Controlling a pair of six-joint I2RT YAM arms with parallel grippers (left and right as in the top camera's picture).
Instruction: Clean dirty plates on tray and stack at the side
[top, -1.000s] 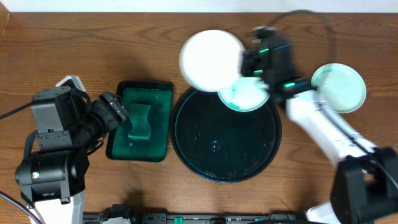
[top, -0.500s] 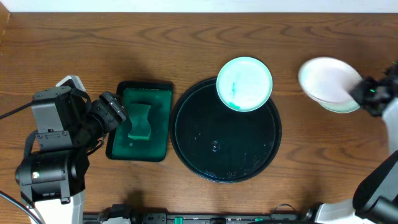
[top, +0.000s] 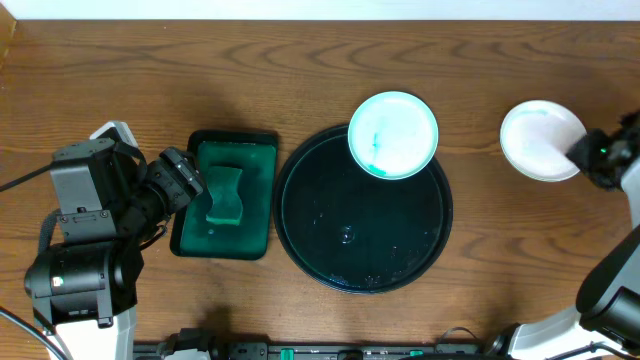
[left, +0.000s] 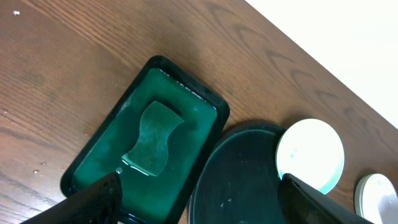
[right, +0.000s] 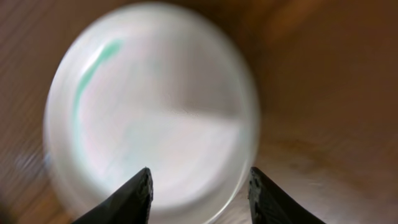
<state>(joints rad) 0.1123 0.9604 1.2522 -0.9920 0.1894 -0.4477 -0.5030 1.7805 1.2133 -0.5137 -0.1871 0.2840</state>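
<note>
Brown wood-grain table (top: 300, 70) fills the overhead view, and the black tray (top: 360, 230) sits near its middle, round and glossy. Just to the tray's left lies the green tray (top: 232, 135), rectangular and smaller, close to the black rim but apart from it. One smeared plate (top: 393, 134) rests at the far right part of the black tray, overlapping its raised rim, with teal streaks on its left half. The second plate (top: 541, 140) lies well apart from the tray, out on the bare wood at the right side (whether another plate sits beneath it I cannot tell). A green sponge (top: 226, 195) lies inside the green tray.

The right gripper (top: 588, 152) is at the second plate's right edge. In the blurred right wrist view its two fingers (right: 140, 193) stand apart over the plate's near rim, pinching nothing, with a teal smear at the upper left of the plate. The left gripper (top: 185, 180) hangs beside the green tray's left edge, its jaws spread wide and holding nothing.
</note>
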